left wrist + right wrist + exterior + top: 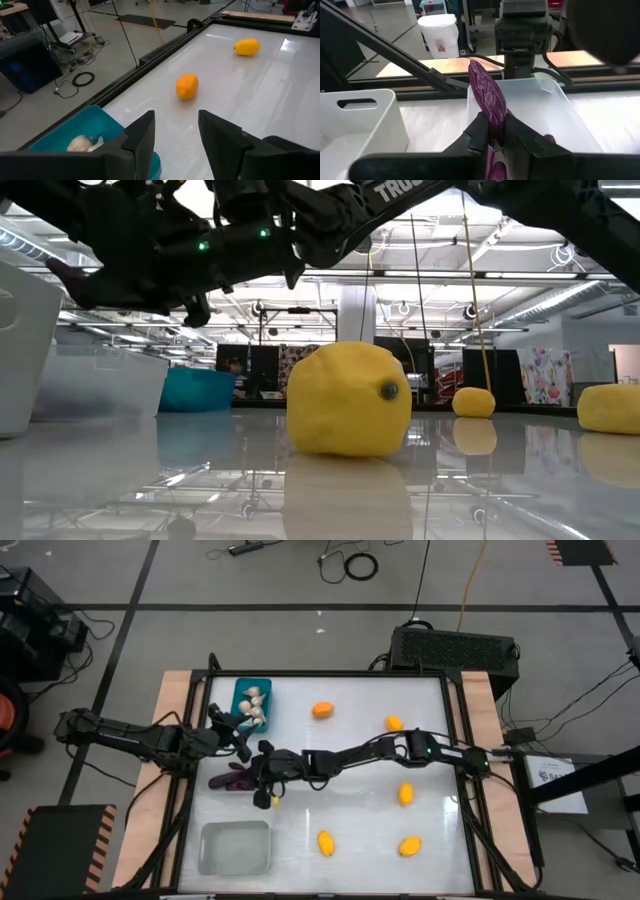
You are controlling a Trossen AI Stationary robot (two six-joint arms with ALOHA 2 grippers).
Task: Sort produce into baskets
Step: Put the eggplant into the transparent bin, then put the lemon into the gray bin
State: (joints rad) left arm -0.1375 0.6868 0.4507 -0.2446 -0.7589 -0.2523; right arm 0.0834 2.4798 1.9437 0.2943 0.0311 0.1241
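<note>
Fingers of the right gripper are clamped on a dark purple eggplant, which stands up between them in the right wrist view; from above, this gripper sits near the table's nine o'clock side, just short of centre, with more purple showing at its nine o'clock, though whether that is the held piece or others lying there I cannot tell. Beyond it, the left gripper hangs close by at roughly eleven o'clock from the right one, beside the teal bin; its jaws look parted in its own wrist view yet hold nothing, and I judge them part open.

Outward again: the teal bin at the table's eleven o'clock corner already holds several whitish garlic bulbs, so that part looks done or nearly so; the pale bin at seven o'clock appears empty from above. Still loose on the tabletop are five lemons: one at twelve o'clock, one at one o'clock, one at three, and two at five to six.

My judgement: roughly the first third is finished; the eggplant in hand and every lemon remain to be binned.
</note>
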